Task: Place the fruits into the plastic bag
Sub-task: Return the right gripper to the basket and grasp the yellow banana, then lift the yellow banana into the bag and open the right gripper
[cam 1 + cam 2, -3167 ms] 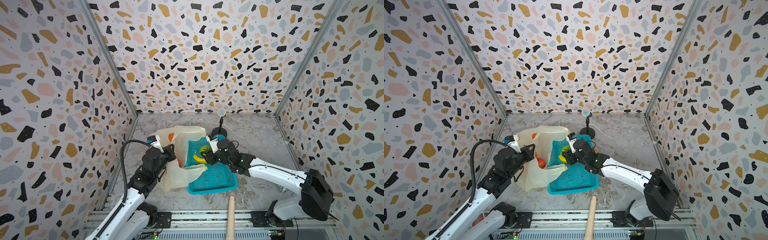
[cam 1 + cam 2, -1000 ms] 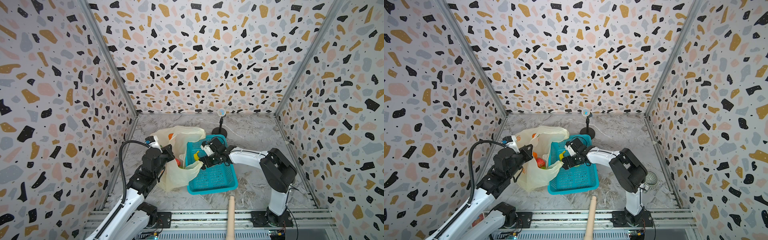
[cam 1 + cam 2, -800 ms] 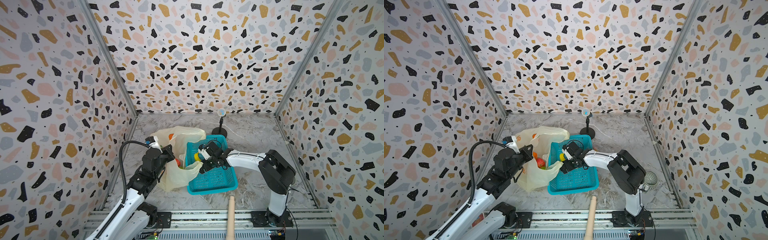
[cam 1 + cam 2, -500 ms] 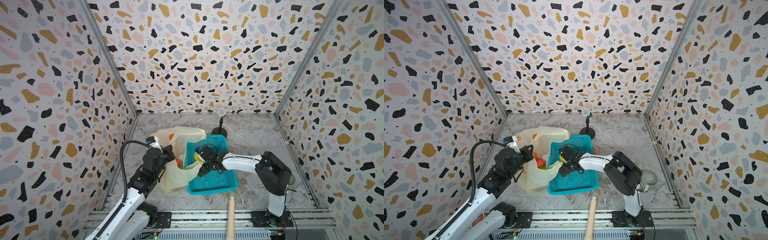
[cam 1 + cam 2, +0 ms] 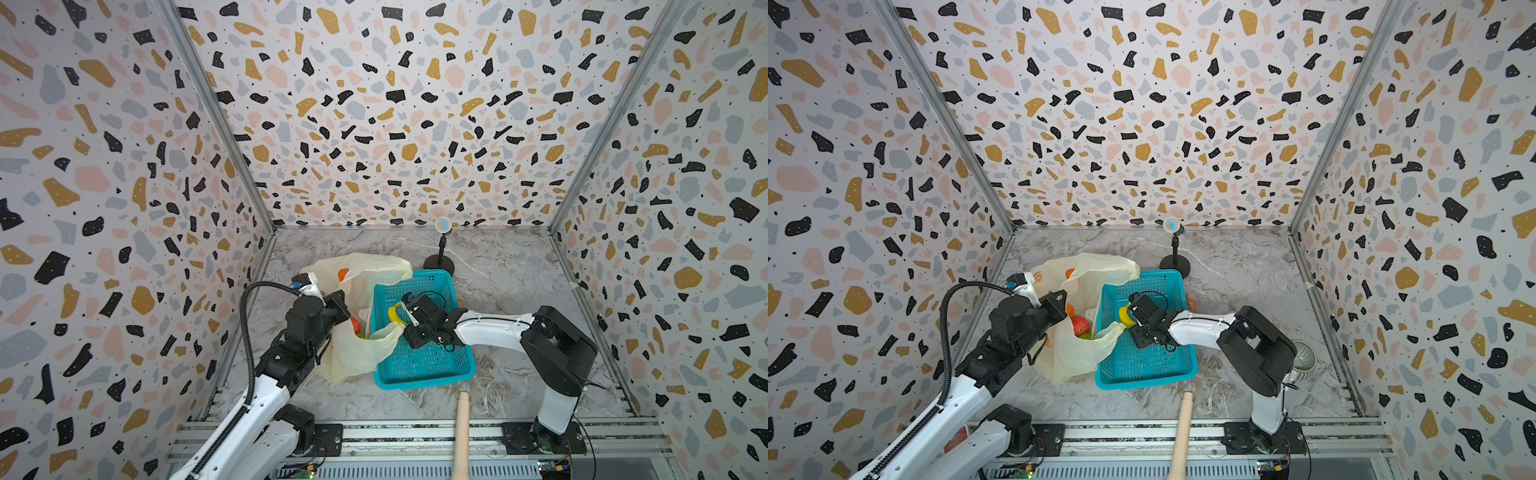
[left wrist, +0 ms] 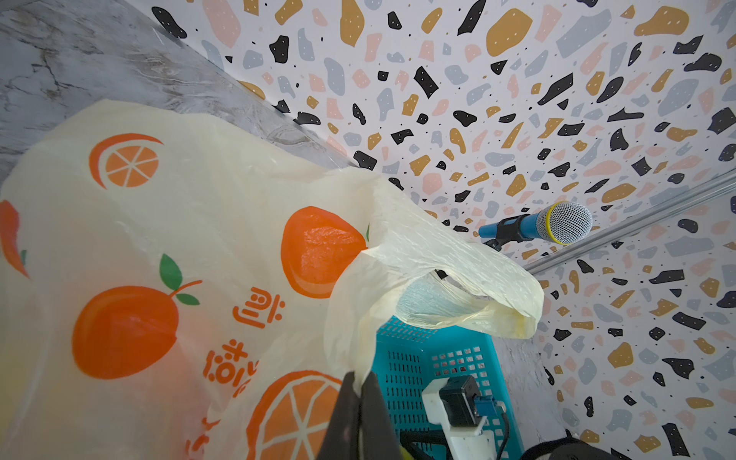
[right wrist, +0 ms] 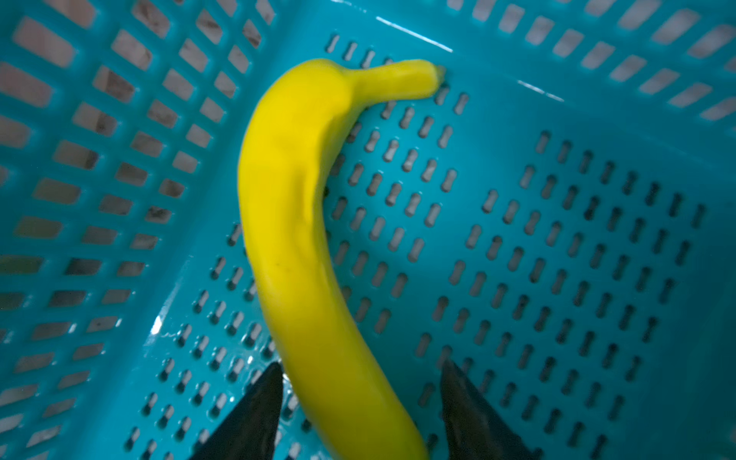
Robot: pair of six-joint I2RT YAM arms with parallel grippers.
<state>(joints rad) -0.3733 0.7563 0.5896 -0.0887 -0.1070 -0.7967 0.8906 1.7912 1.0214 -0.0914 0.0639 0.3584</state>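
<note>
The yellow banana (image 7: pixel 294 223) lies on the floor of the teal basket (image 7: pixel 99 159), and both top views show it (image 5: pixel 392 314) (image 5: pixel 1124 314). My right gripper (image 7: pixel 360 366) is open and low in the basket. Its jaws stand on either side of the banana's lower end, with a gap on one side. My left gripper (image 6: pixel 360 394) is shut on the rim of the pale-yellow plastic bag (image 6: pixel 199 239) and holds its mouth up beside the basket (image 5: pixel 424 380). A red fruit (image 5: pixel 1079 325) and a green one (image 5: pixel 1086 336) sit inside the plastic bag (image 5: pixel 1071 357).
A microphone on a black stand (image 5: pixel 443 245) is behind the basket. A wooden stick (image 5: pixel 461 432) pokes in from the front edge. A metal bowl (image 5: pixel 1304 357) sits behind the right arm's base. Patterned walls enclose the marble table.
The right gripper has come down over the banana. The left gripper and the bag have kept still.
</note>
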